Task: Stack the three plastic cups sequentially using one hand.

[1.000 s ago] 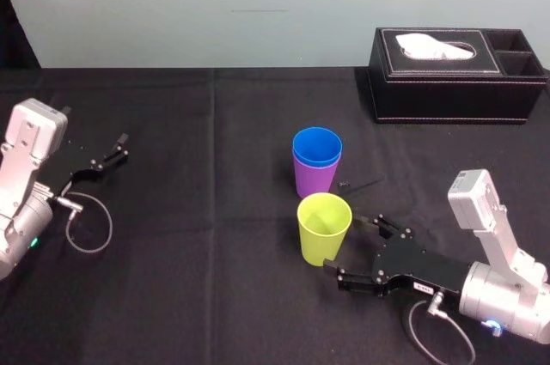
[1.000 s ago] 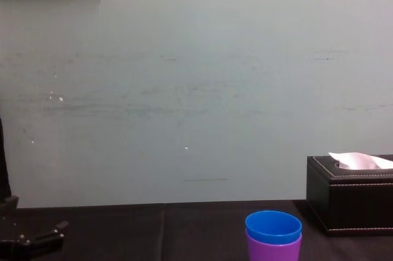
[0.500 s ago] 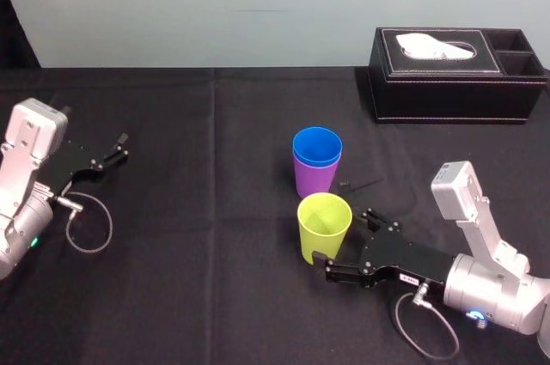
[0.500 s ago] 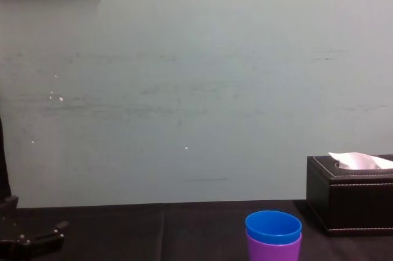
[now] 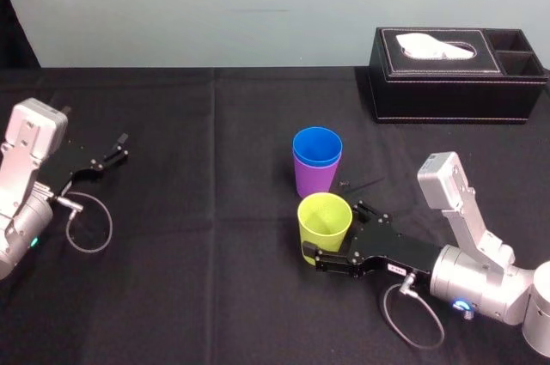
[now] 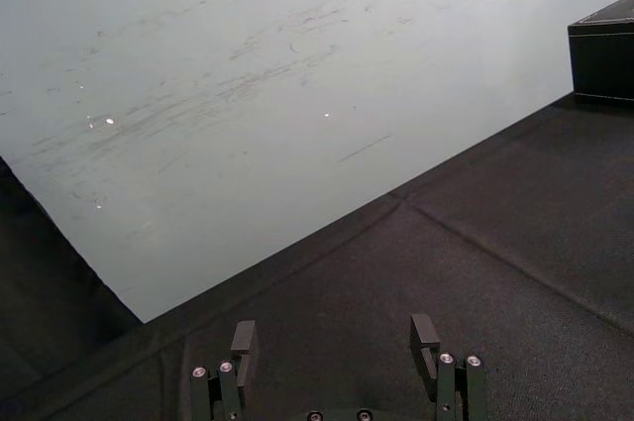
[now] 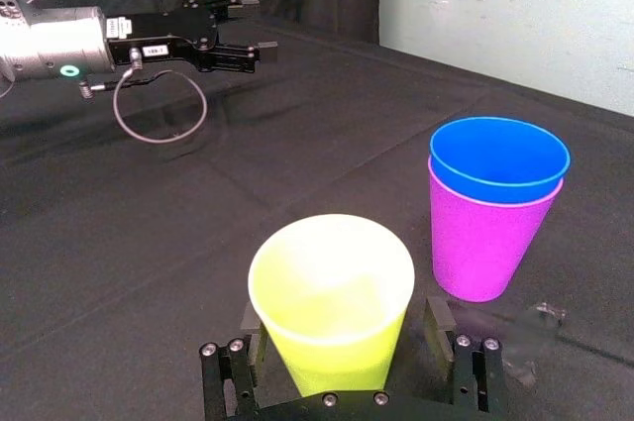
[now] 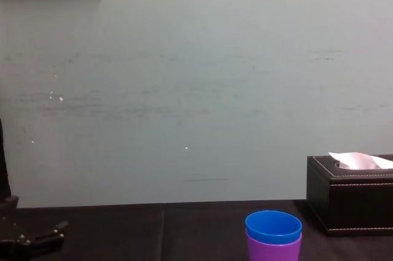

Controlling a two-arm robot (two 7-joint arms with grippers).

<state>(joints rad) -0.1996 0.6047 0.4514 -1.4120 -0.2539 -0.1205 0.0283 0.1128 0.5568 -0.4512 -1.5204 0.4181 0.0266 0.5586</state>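
A blue cup [image 5: 317, 145] is nested inside a purple cup [image 5: 314, 178] at the table's middle; both also show in the chest view, blue cup [image 8: 273, 226] in purple cup [image 8: 273, 250]. Just in front of them stands a yellow-green cup [image 5: 324, 226], upright on the cloth. My right gripper [image 5: 333, 233] lies low on the table and is open. Its fingers flank the base of the yellow-green cup [image 7: 332, 302] with small gaps on both sides. The blue cup [image 7: 498, 158] and purple cup [image 7: 480, 248] stand just beyond it. My left gripper [image 5: 116, 149] rests open at the far left.
A black leather tissue box [image 5: 455, 73] stands at the back right near the wall. A black cloth [image 5: 198, 279] covers the table. A grey cable loop [image 5: 88, 223] lies by the left arm. A small dark object [image 5: 344, 185] lies right of the purple cup.
My right gripper has slid left along the table until its open fingers straddle the yellow-green cup. The cups and the left arm have not moved.
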